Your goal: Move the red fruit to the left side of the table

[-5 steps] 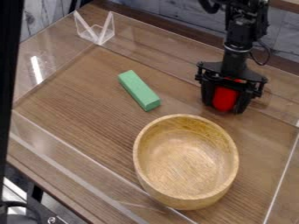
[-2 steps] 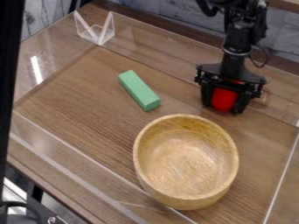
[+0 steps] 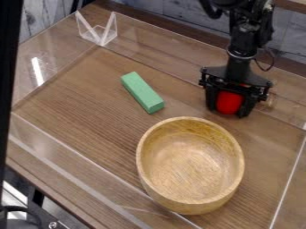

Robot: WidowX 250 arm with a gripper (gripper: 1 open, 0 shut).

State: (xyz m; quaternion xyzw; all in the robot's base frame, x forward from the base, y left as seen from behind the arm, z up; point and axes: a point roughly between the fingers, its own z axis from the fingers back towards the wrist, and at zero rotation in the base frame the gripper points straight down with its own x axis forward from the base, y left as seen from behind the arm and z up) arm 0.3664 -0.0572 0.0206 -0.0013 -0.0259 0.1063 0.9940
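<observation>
Wood-grain table [image 3: 84,94], low clear walls round it. Landmark = bowl [image 3: 191,164], front centre, empty. Green block [image 3: 142,92] lies up-left of bowl, well apart from it. Red fruit [image 3: 230,102] sits just behind bowl's right rim, on right side of table, not yet moved. Gripper [image 3: 233,98] pointing straight down over fruit, fingers spread wide, one each side, straddling it; not clamped. Judgement: lined up for the grab, so closing comes next. Left side beyond block is bare wood, room for drop. Risk: glossy round fruit may squirt out on squeeze.
</observation>
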